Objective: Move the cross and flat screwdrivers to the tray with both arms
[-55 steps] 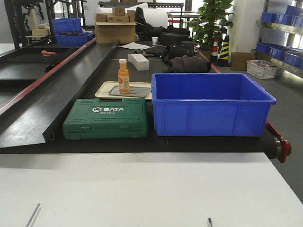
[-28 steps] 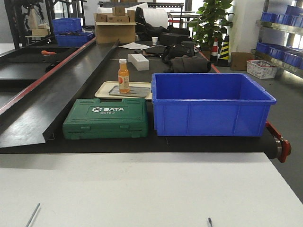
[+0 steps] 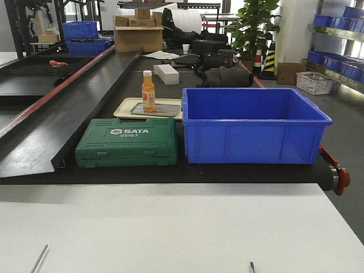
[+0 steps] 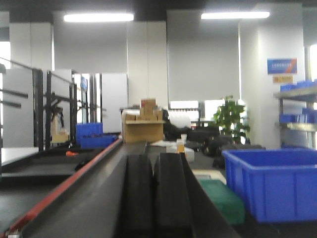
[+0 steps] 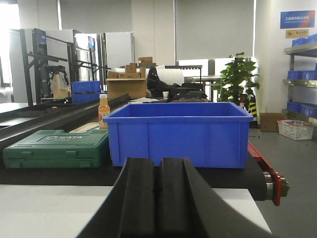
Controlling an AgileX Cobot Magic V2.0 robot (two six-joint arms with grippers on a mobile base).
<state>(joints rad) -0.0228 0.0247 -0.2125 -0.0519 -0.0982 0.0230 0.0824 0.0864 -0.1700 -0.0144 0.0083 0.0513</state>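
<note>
Both the left gripper (image 4: 152, 166) and right gripper (image 5: 158, 167) are closed, fingers together.

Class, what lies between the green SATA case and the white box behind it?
Front view: an orange bottle and a grey metal tray, both in a beige tray.

Quick headcount: one big blue plastic crate (image 3: 256, 128) up close, one green plastic tool case (image 3: 128, 142), one orange bottle (image 3: 148, 91), one beige plastic tray (image 3: 122, 109), one flat grey metal tray (image 3: 168, 110), two thin silver steel shafts (image 3: 40, 259).
</note>
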